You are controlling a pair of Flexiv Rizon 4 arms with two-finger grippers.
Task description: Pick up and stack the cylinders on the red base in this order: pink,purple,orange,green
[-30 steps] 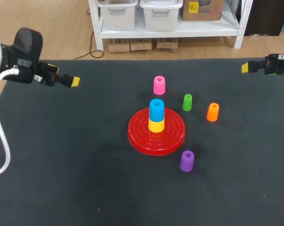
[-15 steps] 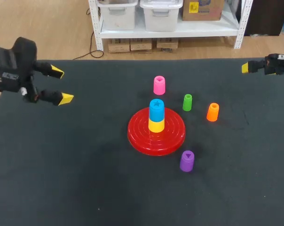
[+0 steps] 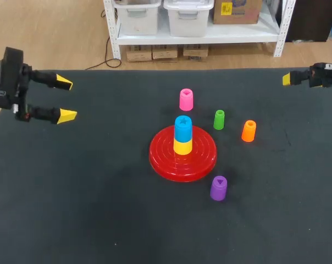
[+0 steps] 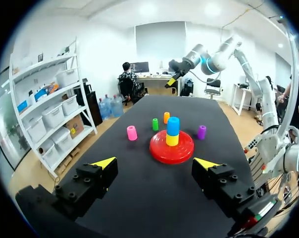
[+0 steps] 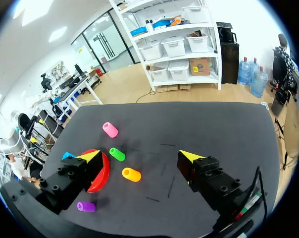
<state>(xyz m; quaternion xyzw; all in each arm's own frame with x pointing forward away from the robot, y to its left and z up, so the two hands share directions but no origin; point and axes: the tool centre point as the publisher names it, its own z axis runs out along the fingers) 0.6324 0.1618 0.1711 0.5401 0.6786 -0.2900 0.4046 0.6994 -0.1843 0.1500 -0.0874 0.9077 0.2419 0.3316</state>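
— From above, where's the pink cylinder?

— Upright on the table, just behind the red base, not touching it. The base already carries a yellow cylinder with a blue cylinder on top. The green cylinder and orange cylinder stand off the base's right, and the purple cylinder stands at its near right.

— And the arms?

— The left gripper is well to the base's left, fingers spread wide and empty, aimed across at the pink. The right gripper is well to the base's right. Only one yellow tip shows there, and neither arm looks clearly nearer.

— And the left wrist camera?

— The left gripper gapes with nothing between its fingers. The base sits straight ahead, and the pink stands beside it on the left-finger side with its long axis vertical. I'd say it needs to swing that way and come down over the top.

— The right wrist?

— The right gripper is wide open too, and bare. The orange and green lie between it and the pink, which is farther out beyond the base. So I'd say the left arm has the cleaner line.
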